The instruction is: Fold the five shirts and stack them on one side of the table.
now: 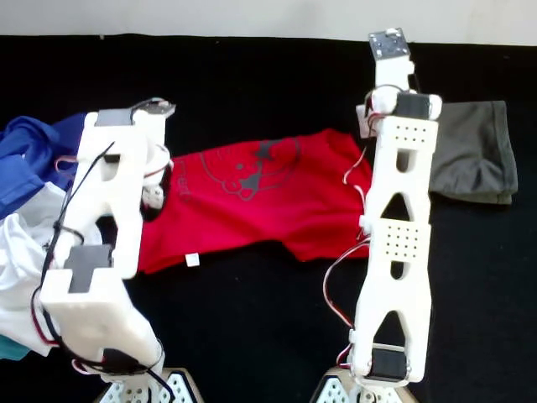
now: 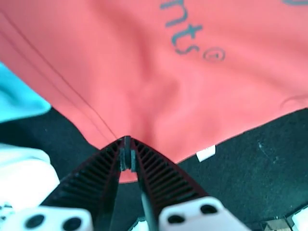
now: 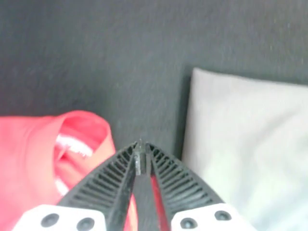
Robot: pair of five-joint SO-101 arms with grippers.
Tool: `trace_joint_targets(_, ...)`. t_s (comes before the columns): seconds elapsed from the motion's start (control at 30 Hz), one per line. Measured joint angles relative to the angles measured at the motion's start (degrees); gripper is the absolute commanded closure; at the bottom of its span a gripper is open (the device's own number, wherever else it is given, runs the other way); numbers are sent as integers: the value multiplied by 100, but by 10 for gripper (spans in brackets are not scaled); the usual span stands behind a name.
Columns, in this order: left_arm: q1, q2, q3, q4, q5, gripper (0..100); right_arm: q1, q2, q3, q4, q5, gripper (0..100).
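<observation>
Red shirt (image 1: 252, 197) | left pincer (image 2: 126, 153) clamps hem | right pincer (image 3: 139, 156) shut, empty

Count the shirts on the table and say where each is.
5. A red shirt spread in the middle, a folded grey shirt at the right, and a blue shirt, white shirt and teal sliver heaped at the left; the heap may hide more.

spread shirt (image 1: 252, 201) centre | folded shirt (image 1: 474, 151) to its right | shirt heap (image 1: 25, 210) at left edge
</observation>
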Motion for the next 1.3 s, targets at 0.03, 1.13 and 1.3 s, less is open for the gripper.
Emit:
trace_joint_targets(0.03,0,-132,255,-141,0,991,0,-105,0,176,0,992)
trace_joint_targets(1.13,-440,-3640,4598,-1512,-703,991,44,-2743,35,1081,0,992)
trace_joint_targets(1.3,-440,-3930,4633,-1556,-703,991,44,-3341,993,1081,0,992)
